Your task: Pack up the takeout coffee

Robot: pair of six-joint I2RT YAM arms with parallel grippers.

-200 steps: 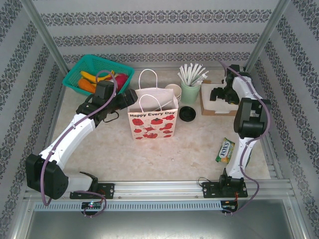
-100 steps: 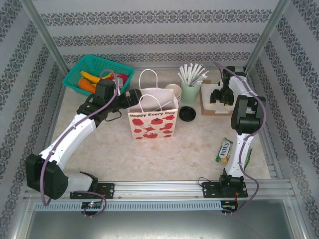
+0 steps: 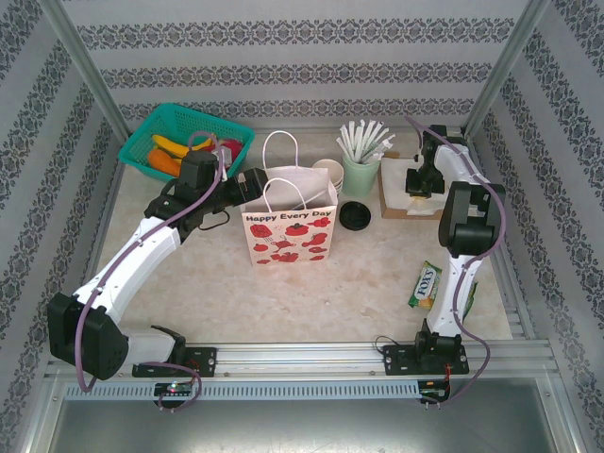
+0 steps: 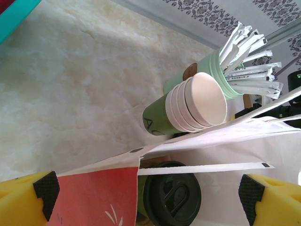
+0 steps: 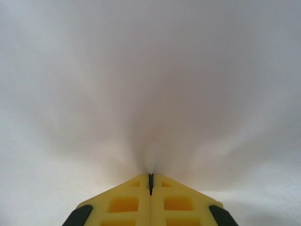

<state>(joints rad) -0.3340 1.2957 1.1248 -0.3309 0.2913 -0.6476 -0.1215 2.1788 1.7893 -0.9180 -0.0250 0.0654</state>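
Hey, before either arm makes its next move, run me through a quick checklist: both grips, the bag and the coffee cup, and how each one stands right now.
1. Hold of the right gripper: ok, shut on a white sheet that puckers at the tips.
2. The left gripper open: ok, fingers wide apart at the paper bag mouth.
3. Bag upright: ok.
4. The coffee cup lidded: ok.
5. Cup packed in the bag: ok, the left wrist view shows it inside the bag.
6. What the sheet lies on: a brown cardboard box.
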